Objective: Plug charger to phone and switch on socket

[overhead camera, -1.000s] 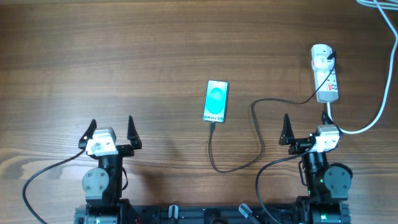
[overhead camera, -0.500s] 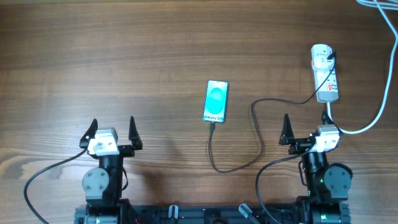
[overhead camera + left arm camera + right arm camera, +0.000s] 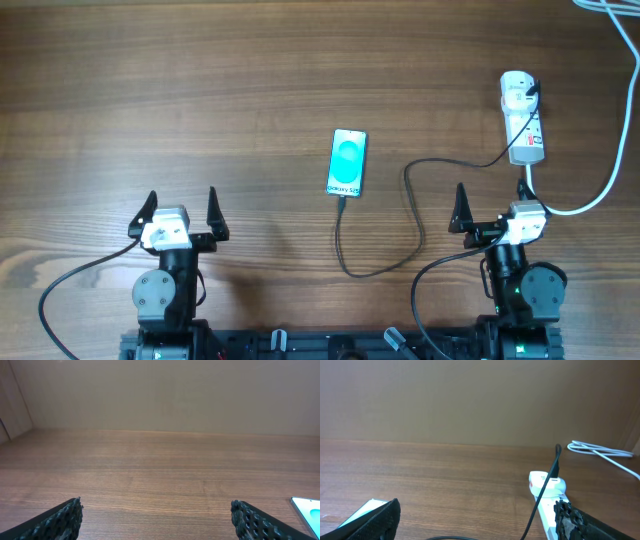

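At the centre of the desk (image 3: 200,80) the phone (image 3: 347,162) lies flat, screen up. Its long axis runs 12 to 6 o'clock, and the lettered short end points toward the arms. It sits at about 9 o'clock from your right claw (image 3: 491,198) and at about 3 o'clock from your left claw (image 3: 180,204), roughly between them, the right judged slightly nearer. Both claws are spread wide and hold nothing, parked at the near edge.

The charger (image 3: 415,215), a thin black cable, meets the phone's near short end. Whether its tip is seated or only touching cannot be told. From there it loops toward 6 o'clock, climbs past the right claw's inner side, and runs to the black plug (image 3: 531,92) at the far end of the socket (image 3: 522,130).

The socket lies just beyond the right claw at 12 to 1 o'clock, its long axis also 12 to 6, so that arm looks best placed for the switch. The socket's white lead (image 3: 592,448) curls close by the right claw's outer side and could snag.
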### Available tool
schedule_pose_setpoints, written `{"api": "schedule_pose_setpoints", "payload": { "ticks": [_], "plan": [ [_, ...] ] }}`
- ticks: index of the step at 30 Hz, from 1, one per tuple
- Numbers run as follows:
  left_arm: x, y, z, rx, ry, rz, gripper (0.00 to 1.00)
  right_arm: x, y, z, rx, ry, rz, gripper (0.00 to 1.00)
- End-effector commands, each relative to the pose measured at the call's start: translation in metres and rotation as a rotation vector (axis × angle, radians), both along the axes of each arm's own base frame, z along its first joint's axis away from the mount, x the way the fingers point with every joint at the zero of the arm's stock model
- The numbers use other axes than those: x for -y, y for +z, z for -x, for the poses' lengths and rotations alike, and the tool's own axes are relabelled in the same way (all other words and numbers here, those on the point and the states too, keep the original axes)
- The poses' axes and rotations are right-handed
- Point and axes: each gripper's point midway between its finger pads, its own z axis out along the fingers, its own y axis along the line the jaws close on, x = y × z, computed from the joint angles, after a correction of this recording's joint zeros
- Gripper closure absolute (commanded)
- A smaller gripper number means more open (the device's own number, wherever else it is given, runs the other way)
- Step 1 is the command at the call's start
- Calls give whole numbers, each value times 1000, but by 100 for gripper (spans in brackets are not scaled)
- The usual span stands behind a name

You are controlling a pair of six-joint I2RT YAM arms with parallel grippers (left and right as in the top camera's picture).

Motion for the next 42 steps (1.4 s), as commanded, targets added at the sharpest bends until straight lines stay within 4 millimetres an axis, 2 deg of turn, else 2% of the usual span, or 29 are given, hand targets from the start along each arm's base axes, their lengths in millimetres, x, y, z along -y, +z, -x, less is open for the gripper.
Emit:
{"api": "schedule_pose_setpoints", "payload": {
  "ticks": [1, 42],
  "plan": [
    [0, 0, 0, 5, -5, -11, 0, 1, 2, 1, 12, -9, 12, 0],
    [0, 0, 0, 5, -5, -11, 0, 1, 2, 1, 15, -11, 53, 0]
  ]
}}
